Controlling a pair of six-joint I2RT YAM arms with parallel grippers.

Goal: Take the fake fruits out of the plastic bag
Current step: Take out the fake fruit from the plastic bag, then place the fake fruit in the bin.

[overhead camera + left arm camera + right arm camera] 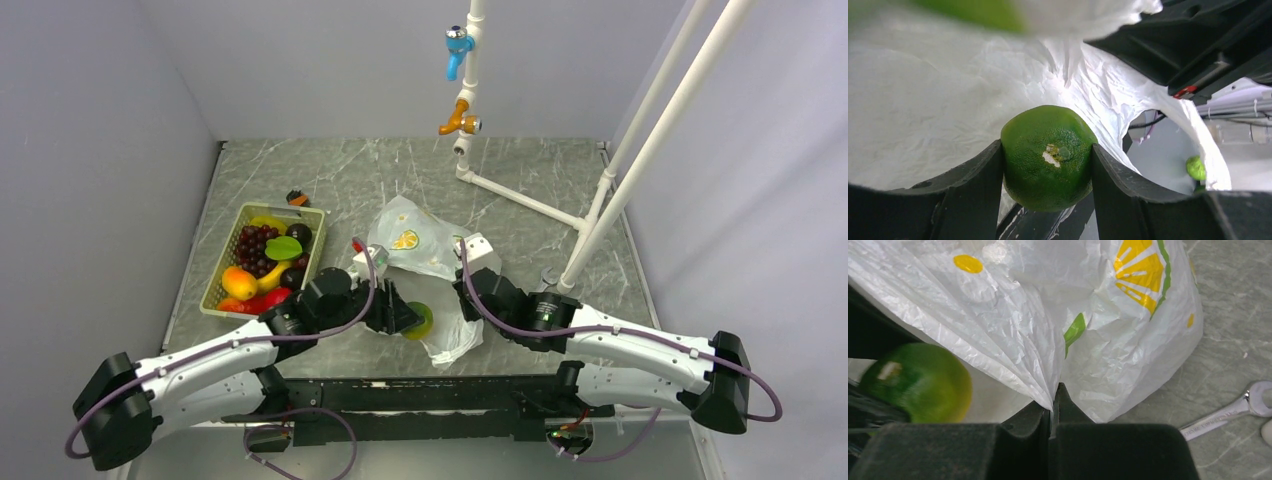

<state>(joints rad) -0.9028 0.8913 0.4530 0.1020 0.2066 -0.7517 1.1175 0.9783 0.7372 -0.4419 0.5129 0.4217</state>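
The plastic bag is white with lemon prints and lies mid-table. My left gripper is at the bag's near mouth and is shut on a green ball fruit, which also shows in the top view. My right gripper is shut on a pinched fold of the bag and holds it up. The green fruit shows at the left of the right wrist view. A small green patch shows past the bag's edge; I cannot tell what it is.
A cream tray at the left holds several fruits: grapes, orange, yellow, red and green. A small orange and black object lies behind it. A white pipe frame with taps stands at the back right. A wrench lies near the bag.
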